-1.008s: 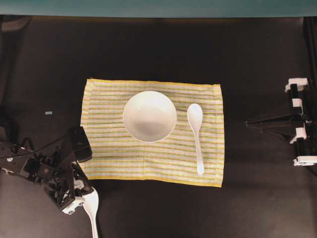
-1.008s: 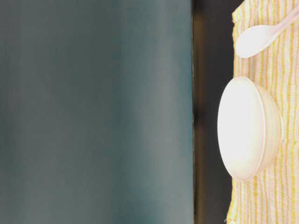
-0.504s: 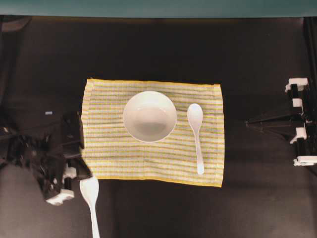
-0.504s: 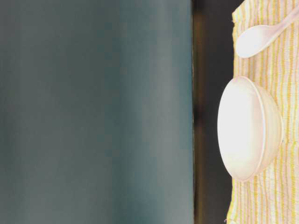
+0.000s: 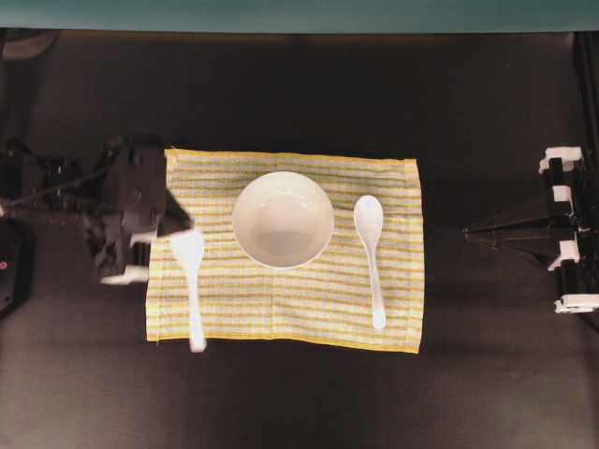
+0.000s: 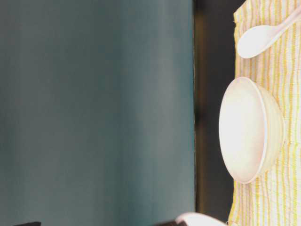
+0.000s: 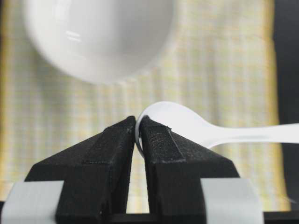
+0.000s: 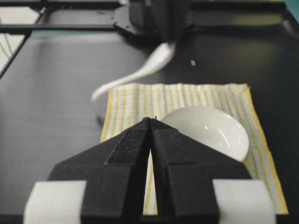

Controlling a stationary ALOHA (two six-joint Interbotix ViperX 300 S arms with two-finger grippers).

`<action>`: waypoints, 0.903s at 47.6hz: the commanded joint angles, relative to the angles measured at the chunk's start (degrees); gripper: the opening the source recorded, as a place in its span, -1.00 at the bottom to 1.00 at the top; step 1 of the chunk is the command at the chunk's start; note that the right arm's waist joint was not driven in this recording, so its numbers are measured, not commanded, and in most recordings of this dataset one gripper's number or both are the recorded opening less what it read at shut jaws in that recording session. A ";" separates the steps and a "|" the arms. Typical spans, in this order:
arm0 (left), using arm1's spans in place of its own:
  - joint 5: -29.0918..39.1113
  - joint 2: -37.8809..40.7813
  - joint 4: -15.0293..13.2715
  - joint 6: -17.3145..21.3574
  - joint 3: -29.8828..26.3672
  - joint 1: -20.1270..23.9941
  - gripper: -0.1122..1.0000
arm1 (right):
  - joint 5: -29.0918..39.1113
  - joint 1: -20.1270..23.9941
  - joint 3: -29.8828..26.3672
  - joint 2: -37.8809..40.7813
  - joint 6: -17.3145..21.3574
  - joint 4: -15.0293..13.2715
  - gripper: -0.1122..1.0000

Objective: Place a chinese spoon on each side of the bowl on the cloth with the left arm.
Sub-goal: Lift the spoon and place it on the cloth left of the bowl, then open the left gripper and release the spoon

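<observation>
A: Start with the big things. The desk is dark, the cloth lies flat in the middle of it, and the bowl sits on the cloth's far half.

B: And the left arm? A second ago it was low at the near-left corner of the desk, off the cloth.

A: It has swung up and now stands at the cloth's left edge. Its fingers are clenched on the rim of a spoon, pinching the scoop's edge, with the handle trailing toward the near edge of the cloth.

B: So that spoon has come from the bare desk to hang over the cloth's left strip, just beside the bowl.

A: Yes, apparently in the air; the blur makes it hard to say how high. The other spoon lies on the cloth right of the bowl, unmoved.

B: Then one side is done, and I'd judge only lowering and letting go remain.

A: The right gripper is parked at the desk's right edge, fingers pressed together on nothing.
</observation>
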 commanded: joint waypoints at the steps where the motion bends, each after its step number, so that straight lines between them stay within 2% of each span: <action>1: -1.93 0.18 0.18 1.41 -0.97 2.37 -0.69 | -0.09 0.00 -0.26 0.26 0.44 0.18 -0.80; 9: -0.88 1.58 0.18 2.99 -1.14 5.36 -0.69 | -0.09 0.00 -0.26 0.26 0.44 0.18 -0.80; 18: -0.97 4.75 0.18 3.52 -0.70 6.59 -0.69 | -0.18 0.00 -0.26 0.26 0.44 0.18 -0.80; 27: -5.01 8.17 0.18 5.89 -0.53 7.91 -0.69 | -0.18 0.00 -0.26 0.26 0.44 0.18 -0.80; 34: -9.67 10.46 0.18 6.24 -0.18 8.44 -0.69 | -0.09 0.00 -0.09 0.35 0.44 0.18 -0.80; 43: -12.13 12.22 0.18 6.15 -0.09 9.40 -0.68 | -0.09 0.00 0.00 0.26 0.53 0.18 -0.80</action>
